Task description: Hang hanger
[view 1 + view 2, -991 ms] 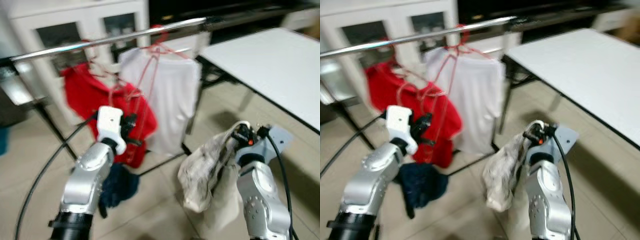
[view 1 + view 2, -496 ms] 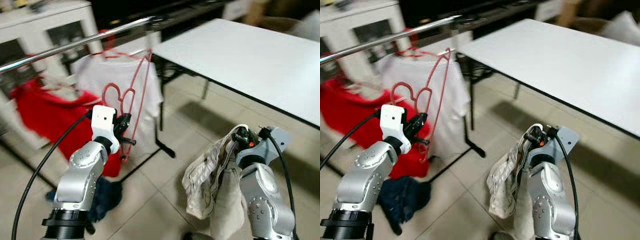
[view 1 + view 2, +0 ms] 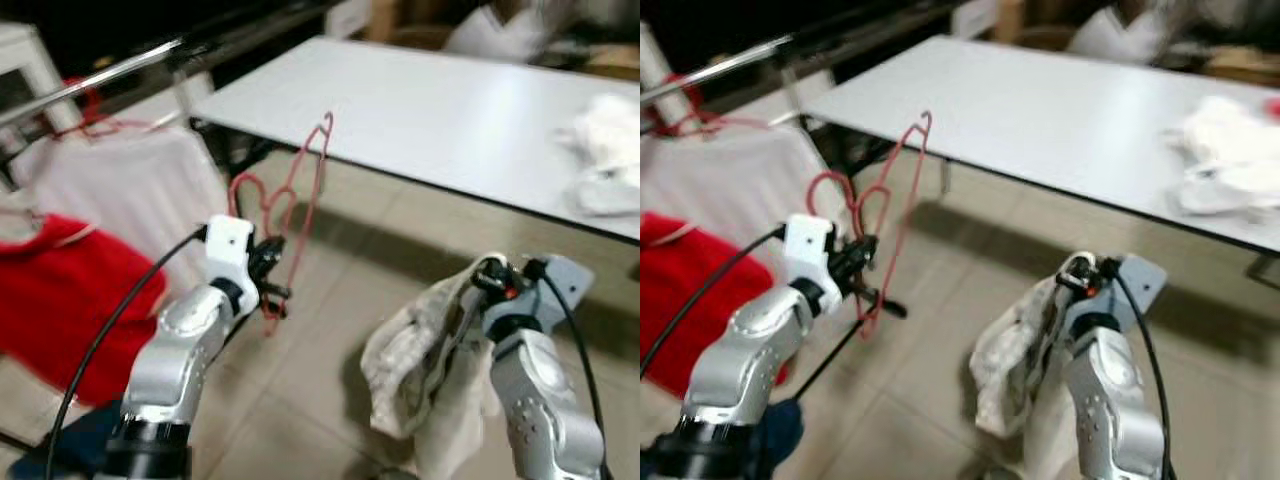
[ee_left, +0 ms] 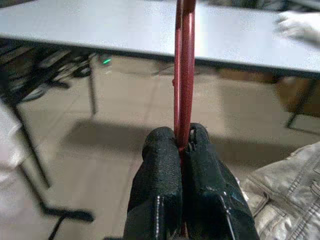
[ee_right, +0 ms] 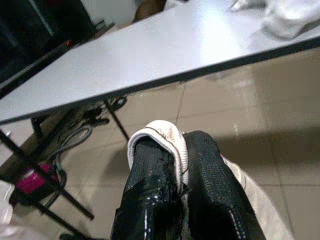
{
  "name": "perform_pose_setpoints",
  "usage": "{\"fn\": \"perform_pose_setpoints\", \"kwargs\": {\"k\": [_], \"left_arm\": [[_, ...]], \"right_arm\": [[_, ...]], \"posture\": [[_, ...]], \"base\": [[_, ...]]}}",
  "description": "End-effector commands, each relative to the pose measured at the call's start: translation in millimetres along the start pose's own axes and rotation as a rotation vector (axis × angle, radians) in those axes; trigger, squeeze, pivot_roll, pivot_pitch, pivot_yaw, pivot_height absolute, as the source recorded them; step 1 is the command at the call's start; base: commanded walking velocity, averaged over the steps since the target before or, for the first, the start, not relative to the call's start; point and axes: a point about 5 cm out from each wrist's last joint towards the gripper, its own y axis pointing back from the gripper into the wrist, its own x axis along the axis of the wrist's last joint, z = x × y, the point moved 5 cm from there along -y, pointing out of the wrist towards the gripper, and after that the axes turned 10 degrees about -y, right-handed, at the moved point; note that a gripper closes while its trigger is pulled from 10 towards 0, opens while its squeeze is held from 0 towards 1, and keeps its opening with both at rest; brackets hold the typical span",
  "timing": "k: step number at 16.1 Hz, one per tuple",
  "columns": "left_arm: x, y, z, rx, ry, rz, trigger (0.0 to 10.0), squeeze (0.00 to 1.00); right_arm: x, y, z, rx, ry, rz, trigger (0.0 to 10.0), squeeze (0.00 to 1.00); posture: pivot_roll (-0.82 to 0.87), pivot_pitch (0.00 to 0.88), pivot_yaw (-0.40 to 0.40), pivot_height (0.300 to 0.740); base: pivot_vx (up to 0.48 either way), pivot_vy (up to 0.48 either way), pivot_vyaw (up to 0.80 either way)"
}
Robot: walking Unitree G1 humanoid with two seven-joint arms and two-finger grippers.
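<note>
Gripping red hanger (image 3: 291, 215) in left gripper (image 4: 183, 146), right gripper (image 5: 181, 150) pinching pale garment (image 3: 425, 350) (no legible writing)

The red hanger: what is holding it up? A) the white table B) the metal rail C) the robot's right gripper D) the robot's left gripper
D: the left gripper has its jaws shut on the red hanger, raised in the air in front of the white table, while the right gripper pinches a pale garment instead.
</note>
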Motion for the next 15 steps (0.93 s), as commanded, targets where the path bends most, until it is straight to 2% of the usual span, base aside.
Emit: {"fn": "perform_pose_setpoints", "kwargs": {"k": [1,3,7,8,13,15], "left_arm": [[2,4.6,-9.1,0.026,-0.012,0.002,10.0,0.00],[3,5.2,-9.7,0.027,-0.025,0.013,10.0,0.00],[3,7.3,-11.5,0.031,-0.045,0.020,10.0,0.00],[3,7.8,-13.0,0.034,-0.045,0.020,10.0,0.00],[2,7.2,-15.2,0.032,-0.062,0.013,10.0,0.00],[2,6.5,-16.1,0.032,-0.064,0.012,10.0,0.00]], "right_arm": [[10,1.8,-16.5,0.060,-0.023,0.042,10.0,0.00],[9,1.9,-15.8,0.057,-0.012,0.037,10.0,0.00],[4,3.2,-12.9,0.042,-0.011,0.012,10.0,0.00],[0,3.7,-12.9,0.039,-0.018,-0.002,10.0,0.00],[-5,5.6,-13.2,0.043,-0.015,-0.023,10.0,0.00],[-5,6.1,-11.9,0.035,-0.028,-0.026,10.0,0.00]], "posture": [[-0.17,0.000,0.066,0.740],[-0.17,0.000,0.063,0.740],[-0.17,0.000,0.062,0.740],[-0.17,0.000,0.063,0.740],[-0.17,0.000,0.072,0.740],[-0.17,0.000,0.077,0.740]], "base": [[0.000,0.000,0.00],[0.000,0.000,-0.40],[0.000,0.000,0.00],[0.000,0.259,-0.63],[0.000,0.337,0.00],[0.000,0.345,-0.61]]}}
